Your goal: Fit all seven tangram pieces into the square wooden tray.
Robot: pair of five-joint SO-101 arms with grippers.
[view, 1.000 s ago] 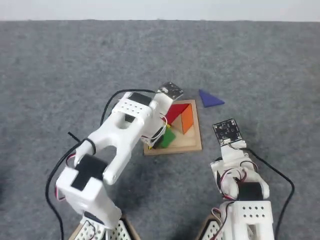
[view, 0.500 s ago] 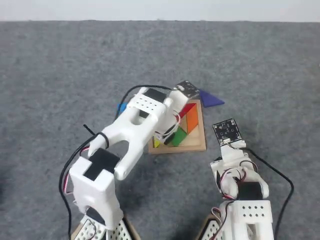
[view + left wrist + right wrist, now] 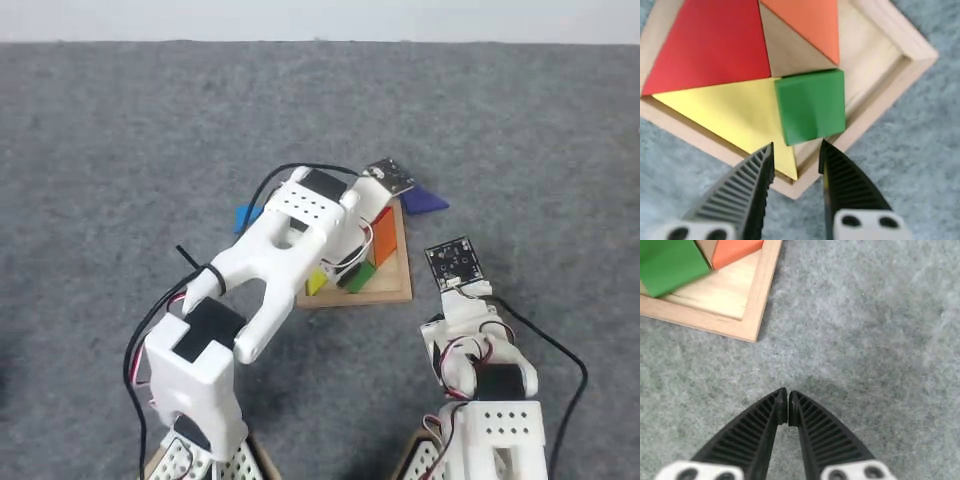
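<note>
The left arm (image 3: 290,235) has swung right across the tray (image 3: 385,294). A blue piece (image 3: 245,215) it hid now shows. Its wrist now covers part of the purple triangle (image 3: 428,201).

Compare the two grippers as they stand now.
The left gripper is open; the right gripper is shut, tips touching. The left one hangs over the rim of the tray, next to the green square; the right one is over carpet beside the tray. Both have black ribbed fingers and grip nothing.
</note>
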